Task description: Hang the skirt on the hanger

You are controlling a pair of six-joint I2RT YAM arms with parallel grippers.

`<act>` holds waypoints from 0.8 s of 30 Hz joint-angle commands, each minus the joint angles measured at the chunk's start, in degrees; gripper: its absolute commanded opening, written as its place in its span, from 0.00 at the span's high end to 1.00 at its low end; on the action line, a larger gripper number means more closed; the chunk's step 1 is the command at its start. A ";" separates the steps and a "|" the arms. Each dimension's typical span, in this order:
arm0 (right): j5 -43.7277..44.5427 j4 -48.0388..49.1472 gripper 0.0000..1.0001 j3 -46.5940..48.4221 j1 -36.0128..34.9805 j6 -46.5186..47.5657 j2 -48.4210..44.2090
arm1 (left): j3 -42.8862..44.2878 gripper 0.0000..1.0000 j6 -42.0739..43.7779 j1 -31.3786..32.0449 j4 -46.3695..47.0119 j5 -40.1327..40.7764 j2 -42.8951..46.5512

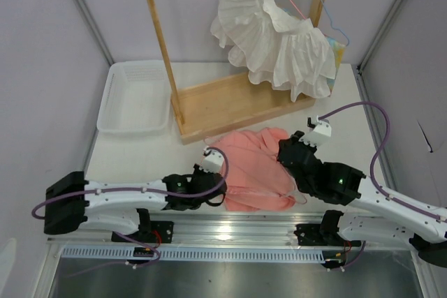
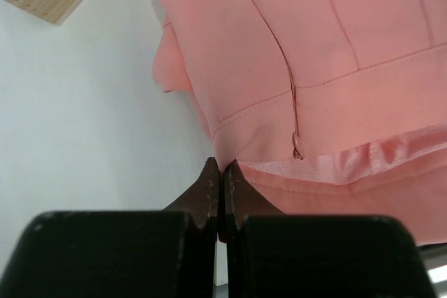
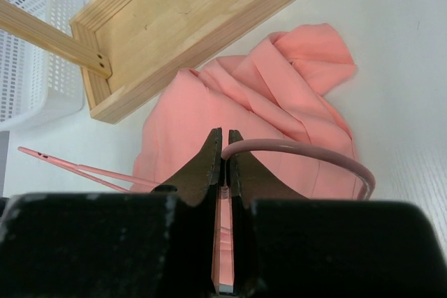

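Note:
The salmon-pink skirt [image 1: 258,165] lies crumpled on the table between my two arms, in front of the wooden rack. My left gripper [image 1: 223,185] is at its left edge. In the left wrist view its jaws [image 2: 222,165] are shut, pinching the skirt [image 2: 314,68] at the waistband edge. My right gripper [image 1: 283,148] is over the skirt's right side. In the right wrist view it [image 3: 224,134] is shut on the pale-pink hanger [image 3: 307,150], whose hook wire curves off to the right above the skirt [image 3: 279,102]. One thin hanger arm sticks out to the left.
A wooden rack [image 1: 230,102] stands behind the skirt, its base [image 3: 181,26] close ahead of the right gripper. A white ruffled garment [image 1: 279,40] and a light-blue hanger [image 1: 335,29] hang on its rail. A white basket [image 1: 136,95] sits at the back left.

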State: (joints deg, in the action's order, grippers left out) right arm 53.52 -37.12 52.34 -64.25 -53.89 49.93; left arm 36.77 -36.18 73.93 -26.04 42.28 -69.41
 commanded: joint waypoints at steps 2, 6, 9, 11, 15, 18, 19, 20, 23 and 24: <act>1.33 3.11 1.00 -0.39 0.18 0.01 -1.15 | -6.88 1.00 0.15 -6.68 13.90 -11.84 10.77; -0.16 5.13 1.00 -1.36 -0.09 0.19 -0.98 | -12.42 1.00 0.32 -12.05 22.60 -21.53 17.10; -1.13 6.80 1.00 -2.06 -1.22 0.01 -0.36 | -16.37 1.00 1.03 -14.42 30.06 -28.44 19.13; -0.87 7.06 1.00 -2.06 -1.75 -0.52 0.51 | -20.41 1.00 0.50 -15.91 37.24 -32.33 20.62; -0.87 7.59 1.00 -2.06 -2.55 -0.69 1.22 | -26.22 1.00 -2.39 -21.10 46.67 -41.19 22.03; -0.87 7.86 1.00 -2.06 -2.64 -0.34 1.05 | -29.30 1.00 -4.15 -24.08 52.73 -46.40 22.47; -0.70 7.94 1.00 -2.06 -2.55 -0.34 1.04 | -29.65 1.00 -4.24 -24.36 53.11 -48.24 22.47; -0.78 8.03 1.00 -2.06 -2.64 -0.08 1.04 | -29.66 1.00 -4.25 -24.62 53.81 -49.30 22.65; -0.78 8.38 1.00 -2.06 -2.64 0.01 0.96 | -29.48 1.00 -4.42 -25.76 56.80 -53.79 22.39; -0.87 8.47 1.00 -2.15 -2.72 0.01 0.96 | -28.70 1.00 -4.16 -25.85 56.72 -54.40 22.30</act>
State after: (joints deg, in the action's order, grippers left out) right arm 50.94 -31.40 50.13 -66.61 -53.71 51.22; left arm 7.16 -39.16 48.90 22.61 -4.58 -47.79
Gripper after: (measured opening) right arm 0.047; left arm 0.016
